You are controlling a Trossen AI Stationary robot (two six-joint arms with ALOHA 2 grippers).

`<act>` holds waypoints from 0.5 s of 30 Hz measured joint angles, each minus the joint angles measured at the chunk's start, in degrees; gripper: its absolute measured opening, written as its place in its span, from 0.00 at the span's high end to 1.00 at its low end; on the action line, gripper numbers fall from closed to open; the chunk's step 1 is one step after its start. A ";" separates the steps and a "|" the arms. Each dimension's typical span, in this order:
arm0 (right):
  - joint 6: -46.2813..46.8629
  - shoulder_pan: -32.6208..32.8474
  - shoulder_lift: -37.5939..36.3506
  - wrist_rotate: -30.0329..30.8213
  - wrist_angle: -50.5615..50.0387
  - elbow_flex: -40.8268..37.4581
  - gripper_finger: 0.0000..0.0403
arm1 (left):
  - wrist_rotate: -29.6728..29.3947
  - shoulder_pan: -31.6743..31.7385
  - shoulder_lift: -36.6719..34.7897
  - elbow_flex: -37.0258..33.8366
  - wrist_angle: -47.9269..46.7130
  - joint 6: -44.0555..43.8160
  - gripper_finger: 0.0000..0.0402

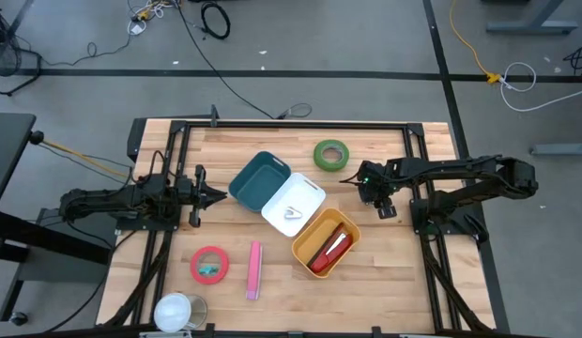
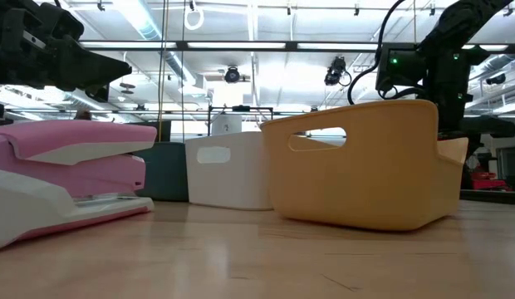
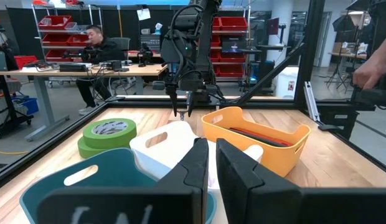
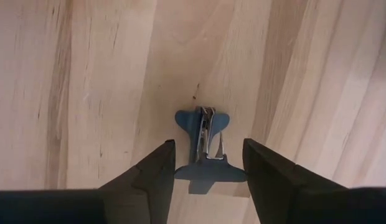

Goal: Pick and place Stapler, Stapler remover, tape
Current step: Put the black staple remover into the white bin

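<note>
Pale wood table [image 4: 87,74], small blue winged staple remover [image 4: 203,134], metal claws

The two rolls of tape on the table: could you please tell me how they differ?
The green tape lies at the table's far edge, beyond the white bin; the red tape lies nearer the front, beside the pink stapler. The green roll looks thicker-walled, with a smaller hole, than the red one. Both lie flat on the wood, untouched.

Grey floor, lit lab around my rig

I see black cables [image 1: 208,42] across grey concrete floor [image 1: 347,47], red storage bins [image 3: 56,28] on shelving, a seated person [image 3: 96,53] at a desk [image 3: 68,70].
</note>
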 joint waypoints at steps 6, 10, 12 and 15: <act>-0.02 0.00 0.00 0.00 -1.53 1.04 0.56 | 0.00 -0.01 0.00 -0.01 0.00 0.00 0.91; -0.01 0.00 0.00 0.00 -2.39 3.91 0.56 | 0.00 0.00 0.00 0.00 0.00 0.00 0.91; -0.02 0.00 0.00 0.00 -2.70 5.85 0.56 | 0.00 0.01 0.00 -0.02 0.01 -0.01 0.91; -0.02 -0.01 0.00 0.00 -2.80 8.88 0.56 | 0.00 -0.01 0.00 -0.02 0.00 -0.01 0.91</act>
